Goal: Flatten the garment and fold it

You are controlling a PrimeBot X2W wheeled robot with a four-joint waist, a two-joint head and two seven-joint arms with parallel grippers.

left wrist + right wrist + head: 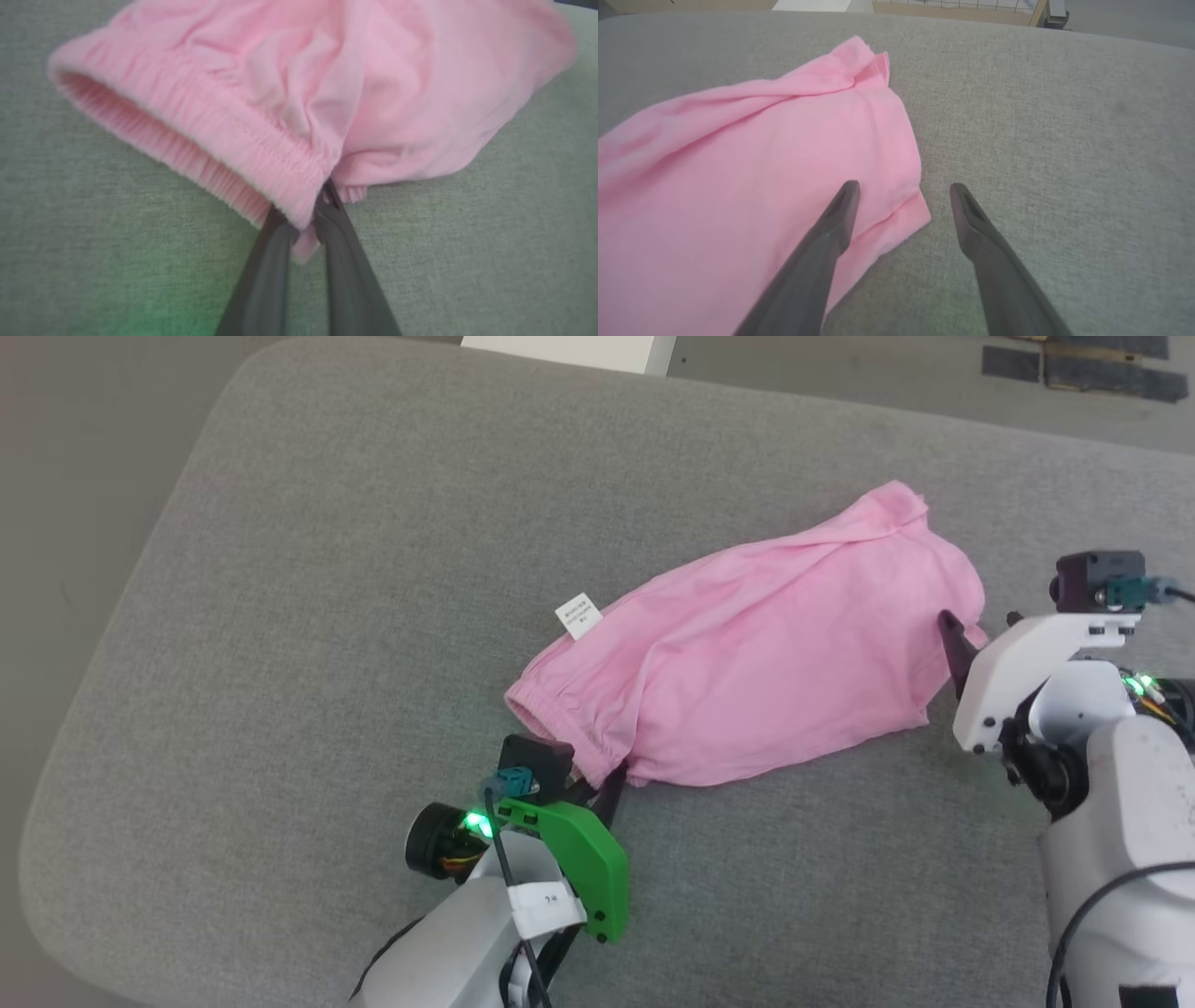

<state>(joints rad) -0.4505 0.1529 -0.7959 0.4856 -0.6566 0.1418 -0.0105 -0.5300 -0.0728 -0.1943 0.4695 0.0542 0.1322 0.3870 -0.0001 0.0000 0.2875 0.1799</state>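
Across the middle of the grey fabric-covered tabletop (pixel 280 616) you have the pink garment (pixel 766 653) lying spread but rumpled, with soft folds running along its length. Its gathered waistband (pixel 560 719) is at the end nearer your left arm, and the small white care label (pixel 578 615) sticks out from the far edge there.

Your left gripper (pixel 616 782) is at the near corner of that waistband. In the left wrist view its fingers (pixel 341 242) are drawn narrow, and the ribbed elastic edge (pixel 224 140) is pinched between them, with a small tab of pink cloth showing just behind the tips.

Your right gripper (pixel 954 639) sits at the opposite end of the garment. In the right wrist view its fingers (pixel 831 224) stand wide apart and hold nothing: one lies over the hemmed corner of the cloth, the other over bare tabletop just beside it. You cannot tell from these views whether either tip touches the fabric.
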